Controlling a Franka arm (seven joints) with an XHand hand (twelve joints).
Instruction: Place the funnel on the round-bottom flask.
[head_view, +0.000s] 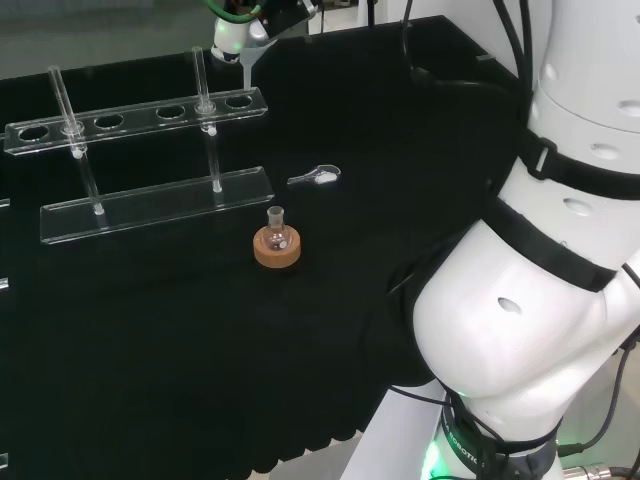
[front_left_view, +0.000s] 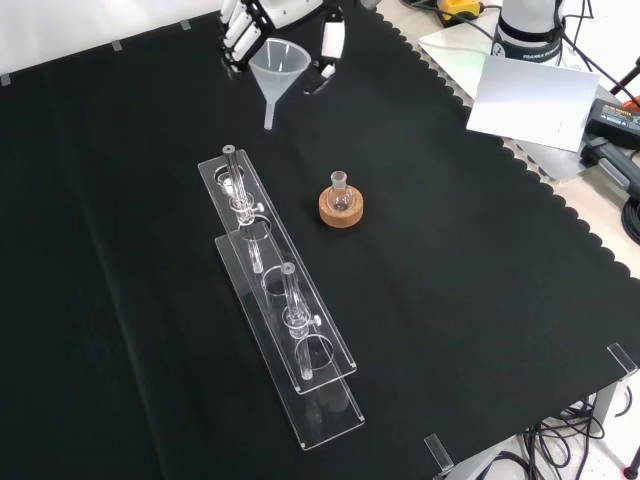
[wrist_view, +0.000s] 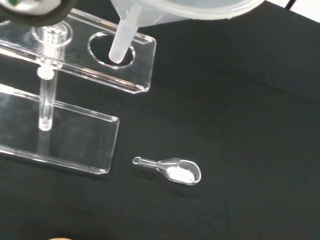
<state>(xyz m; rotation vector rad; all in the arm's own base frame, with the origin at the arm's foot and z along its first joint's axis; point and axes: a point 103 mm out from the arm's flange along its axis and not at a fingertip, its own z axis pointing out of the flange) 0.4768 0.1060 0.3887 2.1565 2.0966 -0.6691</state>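
- Up at the top edge of the front view, the hand (front_left_view: 285, 20) hangs above the cloth with its fingers (front_left_view: 236, 30) and thumb curled around the rim of the clear funnel (front_left_view: 278, 72) — it's held clear off the bench, spout pointing down.
- Over in the head view, that funnel (head_view: 252, 55) sits at the far end of the clear tube rack (head_view: 150, 165), spout just above the rack's last hole.
- Wrist view confirms it: spout hovering over the end hole of the rack (wrist_view: 75, 65).
- Round-bottom flask (front_left_view: 341, 196) stands upright on its cork ring (front_left_view: 341, 210), mid-cloth, well apart from the funnel, neck open.
- A small clear scoop (wrist_view: 172, 169) with white powder lies on the black cloth (front_left_view: 480, 280) between rack and flask.
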